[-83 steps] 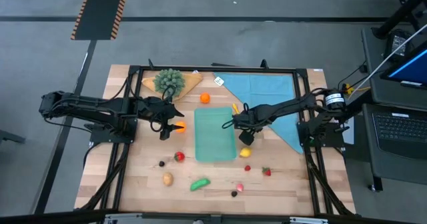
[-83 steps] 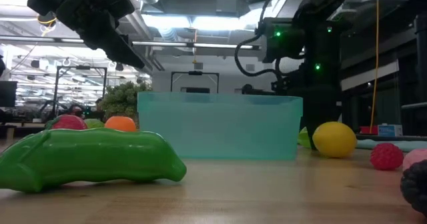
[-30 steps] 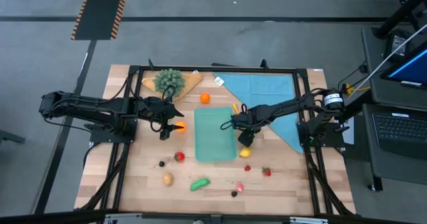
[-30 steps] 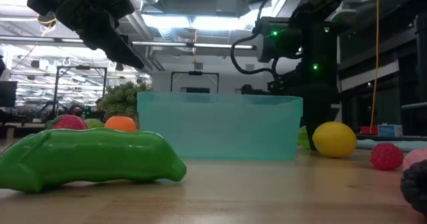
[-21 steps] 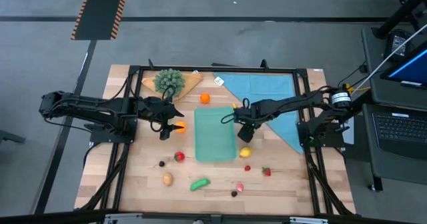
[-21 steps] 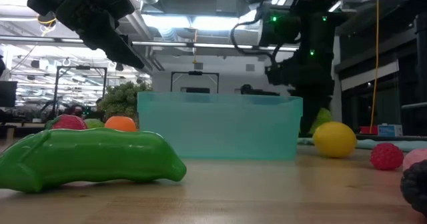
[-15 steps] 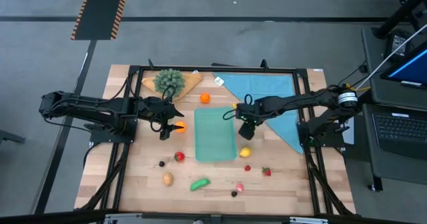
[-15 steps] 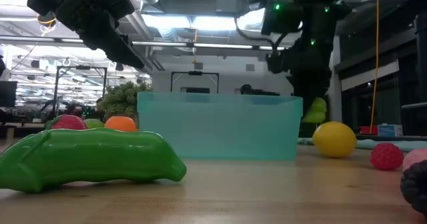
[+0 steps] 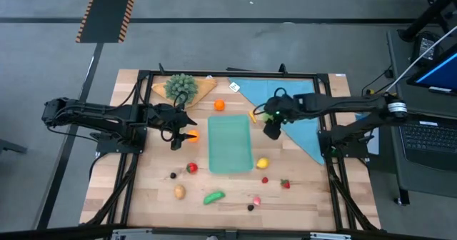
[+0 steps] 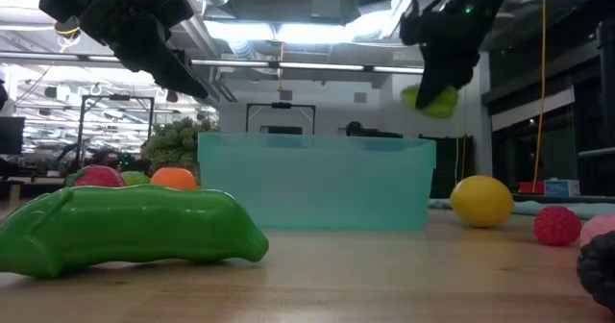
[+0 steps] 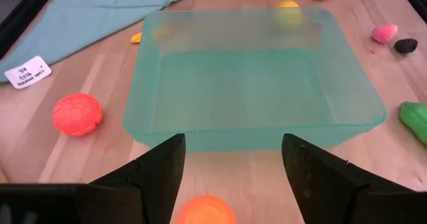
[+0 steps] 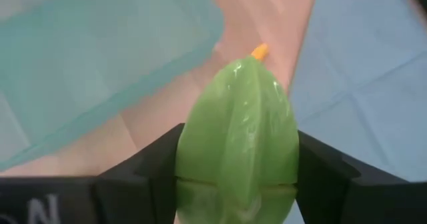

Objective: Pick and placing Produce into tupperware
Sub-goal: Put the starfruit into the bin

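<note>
The right gripper (image 9: 270,116) hangs in the air just off the tub's (image 9: 230,144) far right corner, clenched on a pale green fruit (image 12: 237,141) that fills the gap between its fingers (image 12: 143,167). From table height the fruit (image 10: 430,99) rides clear above the tub's rim (image 10: 317,142), but off to one side rather than over the opening. The tub itself stands empty near the middle of the table (image 9: 143,197).

The left gripper (image 9: 183,135) waits at the tub's left edge, fingers (image 11: 157,171) parted and empty, an orange fruit (image 11: 205,209) lying between them on the wood.

The rest of the produce is scattered: an orange ball (image 11: 77,114) by the far edge, a lemon (image 9: 263,163) just beside the tub's near right corner, a green pod (image 9: 213,196) and small pieces along the near edge.

The risk from here looks plain enough. Let go too soon and the fruit drops on the wood or the blue cloth (image 9: 285,97), and its smooth, ridged shape could roll away. Come down too low while crossing and fingers or fruit could clip the rim and shove the light tub, perhaps into the waiting left gripper.
</note>
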Motion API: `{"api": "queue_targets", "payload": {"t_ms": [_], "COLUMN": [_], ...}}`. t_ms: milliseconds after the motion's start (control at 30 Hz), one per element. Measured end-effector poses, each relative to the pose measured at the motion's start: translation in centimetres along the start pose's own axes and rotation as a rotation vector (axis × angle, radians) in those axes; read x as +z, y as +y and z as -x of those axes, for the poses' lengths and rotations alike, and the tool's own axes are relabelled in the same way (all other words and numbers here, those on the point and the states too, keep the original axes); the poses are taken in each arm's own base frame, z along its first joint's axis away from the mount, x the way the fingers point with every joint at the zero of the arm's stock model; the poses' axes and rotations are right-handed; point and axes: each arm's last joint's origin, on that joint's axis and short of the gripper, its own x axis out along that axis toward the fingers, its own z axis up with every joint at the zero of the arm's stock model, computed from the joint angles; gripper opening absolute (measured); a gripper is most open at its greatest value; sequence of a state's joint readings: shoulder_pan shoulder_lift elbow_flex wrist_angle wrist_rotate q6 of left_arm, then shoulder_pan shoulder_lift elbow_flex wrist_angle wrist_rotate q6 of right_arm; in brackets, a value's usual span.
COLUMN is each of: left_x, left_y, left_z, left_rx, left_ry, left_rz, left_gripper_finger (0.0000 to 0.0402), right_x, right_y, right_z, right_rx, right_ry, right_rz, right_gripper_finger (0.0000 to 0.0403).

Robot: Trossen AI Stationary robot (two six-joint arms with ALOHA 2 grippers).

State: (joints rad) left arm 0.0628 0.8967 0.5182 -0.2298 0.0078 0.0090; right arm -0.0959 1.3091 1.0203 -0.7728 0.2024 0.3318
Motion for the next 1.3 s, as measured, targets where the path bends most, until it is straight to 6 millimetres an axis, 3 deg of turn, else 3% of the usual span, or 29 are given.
{"api": "queue_targets", "payload": {"t_ms": [133,433,633,867,1300], "left_x": [0.1,0.7,-0.2,-1.5,-2.4], "left_y": [0.0,0.0,0.0,0.0,-0.2], "left_z": [0.2,2.0,2.2,2.5,3.4], "left_rx": [0.000,0.003,0.007,0.010,-0.033], "left_ry": [-0.014,-0.110,-0.221,-0.318,-0.453], "left_rz": [-0.003,-0.031,-0.052,-0.057,-0.122], "left_gripper_finger": [0.0243,0.0243,0.0243,0.0243,0.0243], "right_x": [-0.9,-4.2,-5.6,-6.0,-5.4], "right_y": [-0.5,-1.4,-1.6,-1.3,-0.7], "right_z": [0.8,0.2,-0.1,-0.2,-0.1], "right_rx": [0.024,0.112,0.192,0.351,0.448], "right_ry": [-0.096,-0.320,-0.487,-0.704,-0.820], "right_rz": [0.012,0.027,0.093,0.228,0.362], "right_gripper_finger": [0.0222,0.0222,0.0222,0.0222,0.0222]}}
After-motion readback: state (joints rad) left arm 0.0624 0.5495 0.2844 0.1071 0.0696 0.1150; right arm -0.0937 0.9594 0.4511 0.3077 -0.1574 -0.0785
